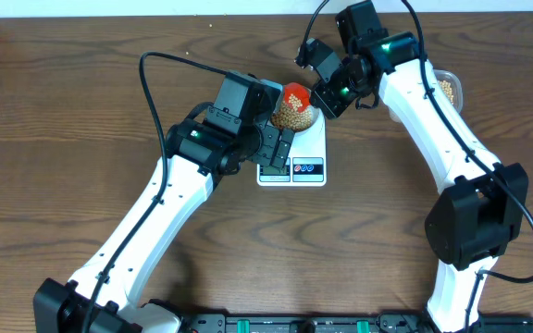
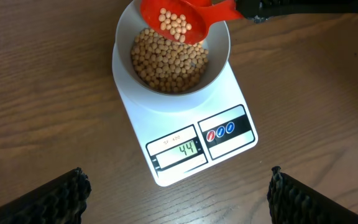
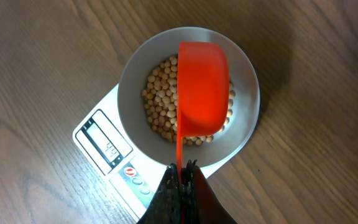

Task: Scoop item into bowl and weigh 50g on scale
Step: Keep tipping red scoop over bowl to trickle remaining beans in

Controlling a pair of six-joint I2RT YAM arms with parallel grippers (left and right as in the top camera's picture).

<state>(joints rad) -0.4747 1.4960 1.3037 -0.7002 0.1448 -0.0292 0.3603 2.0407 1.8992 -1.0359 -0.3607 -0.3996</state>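
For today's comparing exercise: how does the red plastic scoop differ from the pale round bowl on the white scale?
The red plastic scoop hangs above, its handle in the shut right gripper; the pale round bowl sits on the white scale. The scoop carries a small cluster of tan beans; the bowl holds a heap. Both hold the same beans.

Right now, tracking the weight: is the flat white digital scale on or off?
On. The scale has digits, 44, showing on its small grey display.

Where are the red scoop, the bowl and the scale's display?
red scoop (image 3: pixel 202 87), right wrist view, cup's outer side
bowl (image 2: pixel 219 59), left wrist view, bare inner wall
scale display (image 2: pixel 186 149), left wrist view, its digits
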